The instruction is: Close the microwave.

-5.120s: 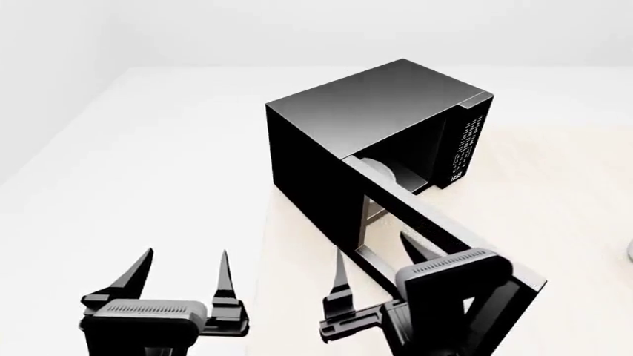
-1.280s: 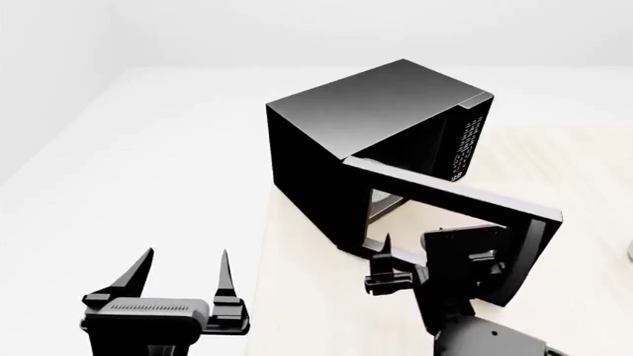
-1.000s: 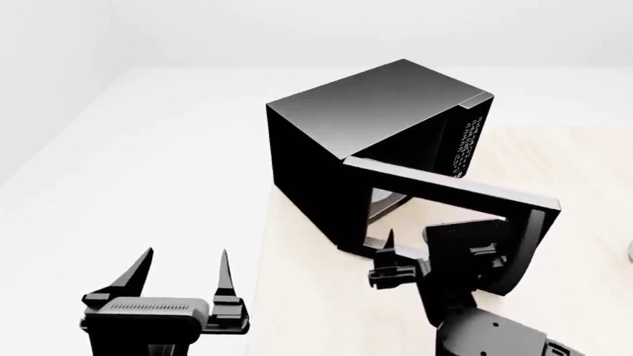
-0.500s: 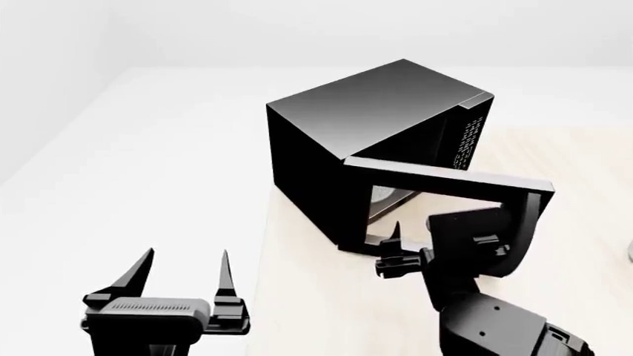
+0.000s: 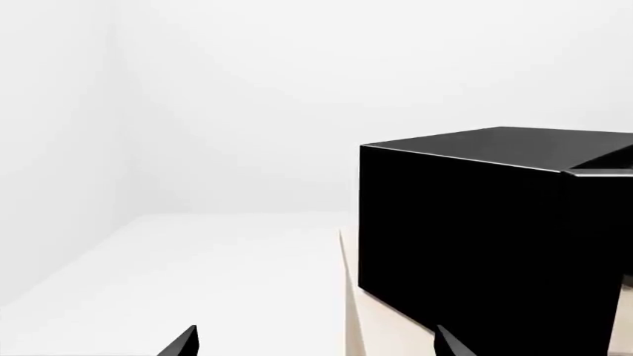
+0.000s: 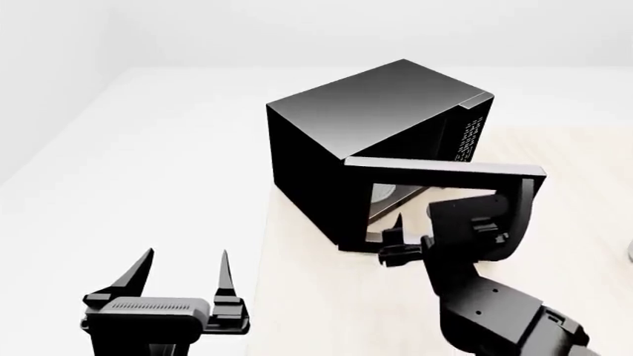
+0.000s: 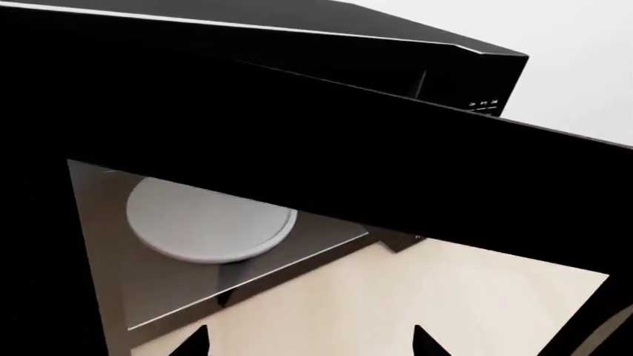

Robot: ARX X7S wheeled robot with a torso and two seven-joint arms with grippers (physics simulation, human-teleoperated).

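The microwave (image 6: 376, 122) is a glossy black box on the pale wooden table. Its windowed door (image 6: 445, 172) stands partly open, swung out to the right of the hinge. The button panel (image 6: 467, 141) shows behind the door. My right gripper (image 6: 416, 233) is open and sits against the door's outer face. In the right wrist view the door frame (image 7: 327, 141) fills the picture, the white plate (image 7: 213, 226) shows through the window, and the right gripper (image 7: 311, 345) holds nothing. My left gripper (image 6: 183, 271) is open and empty, low left, apart from the microwave (image 5: 475, 237).
The wooden table (image 6: 316, 304) has its left edge just left of the microwave; white floor lies beyond it. A small grey object (image 6: 630, 252) shows at the far right edge. White walls stand behind.
The door has swung further toward the microwave's front. My right gripper has moved forward with it, against its outer face. The left arm has not moved.
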